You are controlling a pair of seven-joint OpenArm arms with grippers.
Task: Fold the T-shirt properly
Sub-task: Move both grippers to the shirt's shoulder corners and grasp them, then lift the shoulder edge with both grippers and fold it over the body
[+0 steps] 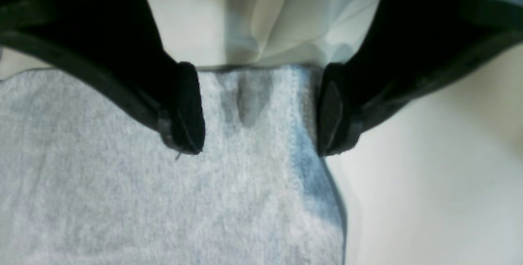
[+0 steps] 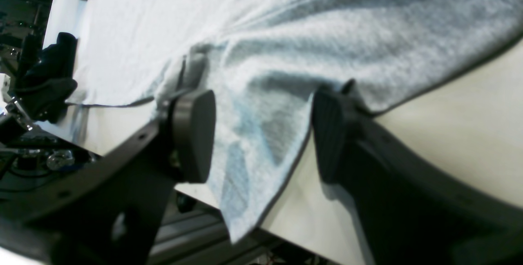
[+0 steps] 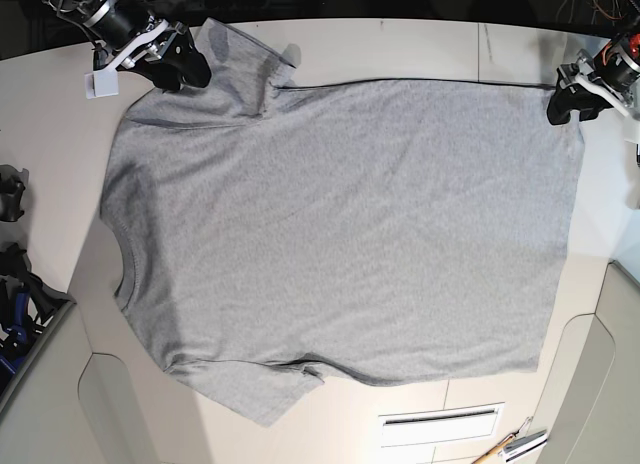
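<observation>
The heather-grey T-shirt (image 3: 340, 224) lies spread flat on the pale table (image 3: 400, 44), plain side up, neck to the left and hem to the right. My right gripper (image 3: 188, 72) is at the far-left sleeve. In the right wrist view it (image 2: 261, 134) is open, with the sleeve cloth (image 2: 327, 32) hanging between its jaws at the table's edge. My left gripper (image 3: 563, 106) is at the far-right hem corner. In the left wrist view it (image 1: 261, 112) is open and straddles the hem corner (image 1: 122, 195), one pad (image 1: 188, 110) on the cloth.
Hand tools (image 3: 510, 446) lie at the near right edge, beside a slot (image 3: 440, 419) in the table. Dark gear (image 3: 10, 199) sits at the left edge. The far table edge runs just behind both grippers.
</observation>
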